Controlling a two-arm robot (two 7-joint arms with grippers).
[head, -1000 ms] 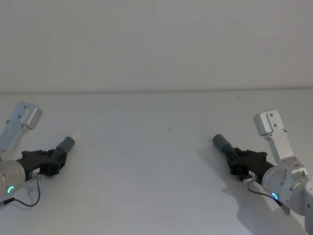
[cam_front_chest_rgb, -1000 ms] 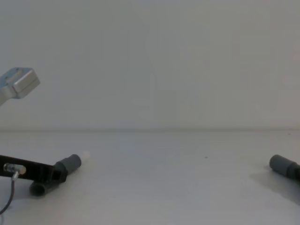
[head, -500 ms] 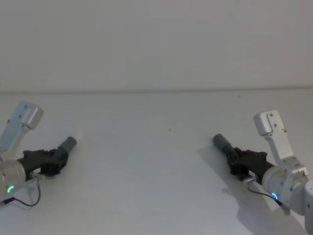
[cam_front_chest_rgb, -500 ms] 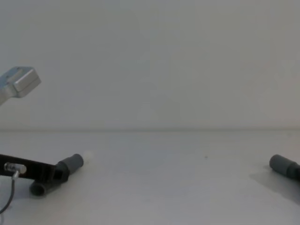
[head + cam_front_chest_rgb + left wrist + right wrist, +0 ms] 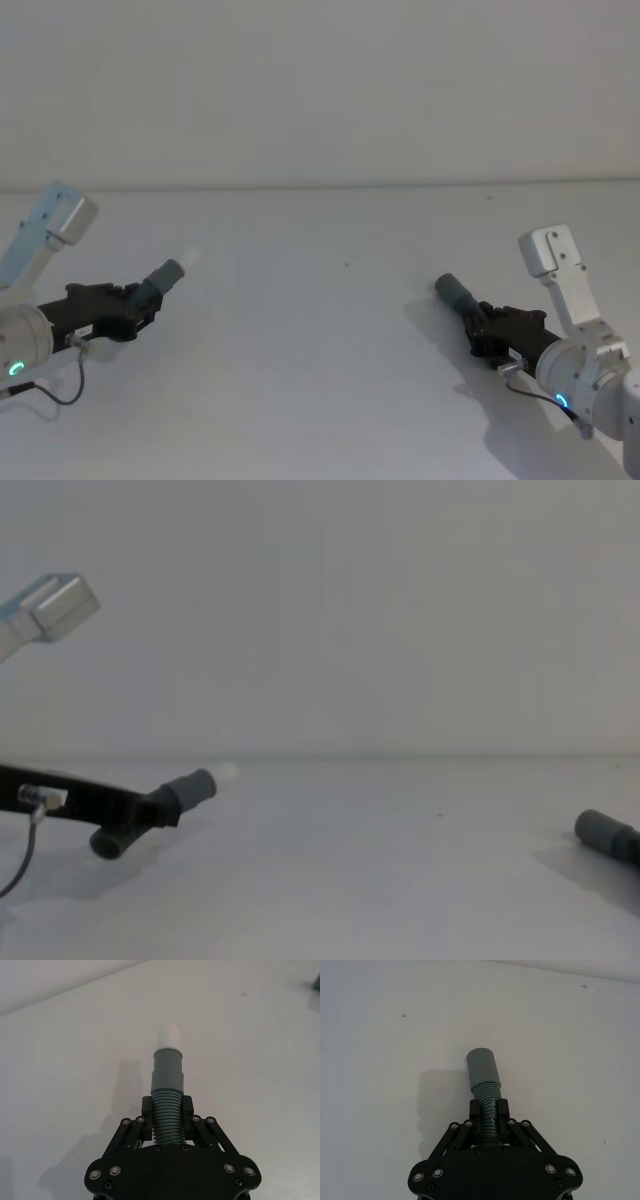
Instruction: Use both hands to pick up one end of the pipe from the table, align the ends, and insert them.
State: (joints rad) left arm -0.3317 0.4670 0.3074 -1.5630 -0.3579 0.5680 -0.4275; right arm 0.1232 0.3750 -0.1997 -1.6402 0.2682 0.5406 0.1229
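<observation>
So here's where I'm at: my left gripper point(image 5: 143, 300) is out at about 9 o'clock on the table point(image 5: 320, 390), clamped tight on the ribbed part of the left hose piece point(image 5: 167, 1122), just behind its smooth grey cuff point(image 5: 168, 1071). That cuff has the white tip point(image 5: 169, 1037) poking out of it, and the whole thing aims toward roughly 2 o'clock, nose tilted up a bit. In the chest view the piece's back end point(image 5: 105, 843) droops below the gripper. The piece looks lifted clear of the table, though I can't swear to it from these angles. My right gripper point(image 5: 482, 320) sits around 3 to 4 o'clock, closed the same way on the ribs of the right hose piece point(image 5: 487, 1097). Its plain socket cuff point(image 5: 482, 1069) sticks out past the gripper and points toward about 10 o'clock. In the chest view that cuff sits lower than the left one, down near the surface. The two cuffs are well apart, with a wide stretch of white table between them. Both point inward and away from me, so they're not lined up end to end.
</observation>
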